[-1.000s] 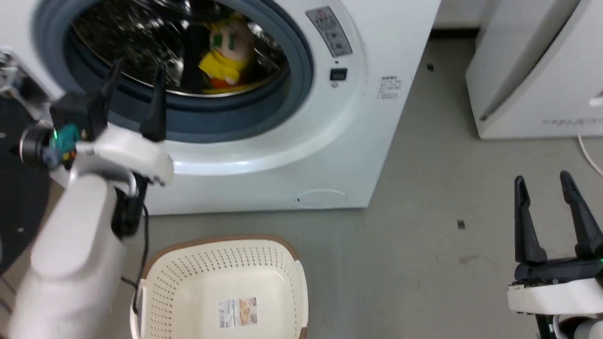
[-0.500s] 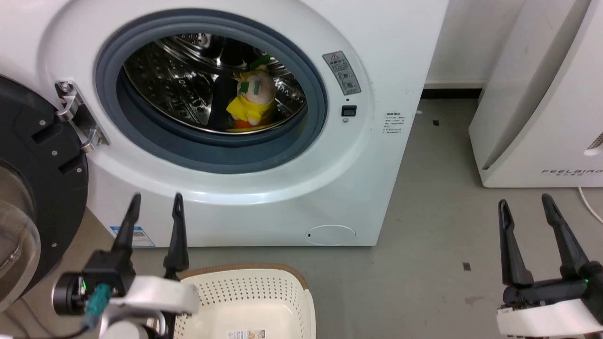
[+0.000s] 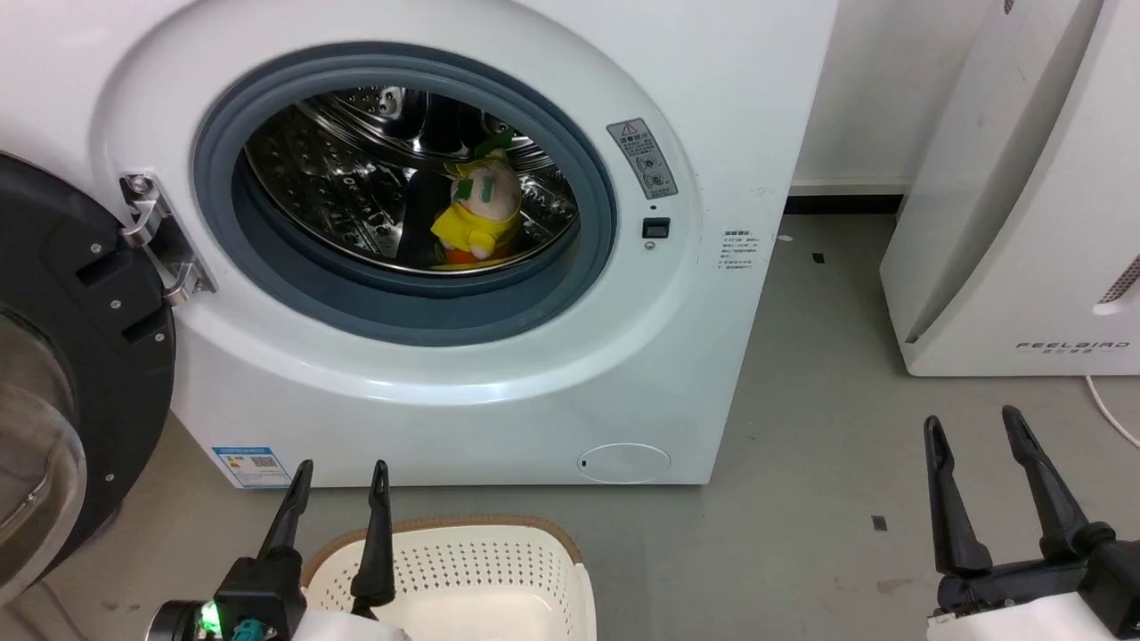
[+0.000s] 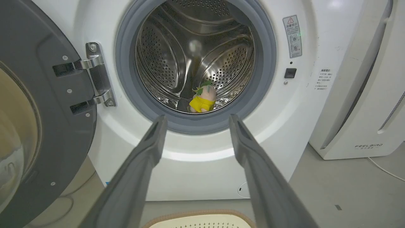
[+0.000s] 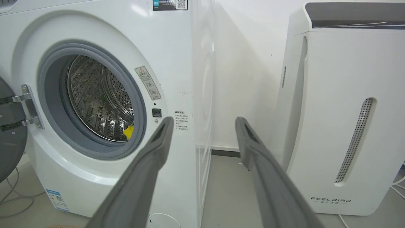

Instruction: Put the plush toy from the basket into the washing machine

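Lying inside drum, plush toy beyond fingers.

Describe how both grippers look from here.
Left gripper: two long, tapering black fingers on a black block with a green light and a teal connector, white shell behind. Right gripper: the same black fingers and block, above a white shell.

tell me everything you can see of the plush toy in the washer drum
The small soft plush toy has a peach-pink round head, green leaf bits on top and on its face, a yellow body and an orange layer below. It sits roughly upright, loose, on the bottom of the shiny perforated steel drum of the white front-loading washing machine, behind the grey door gasket.
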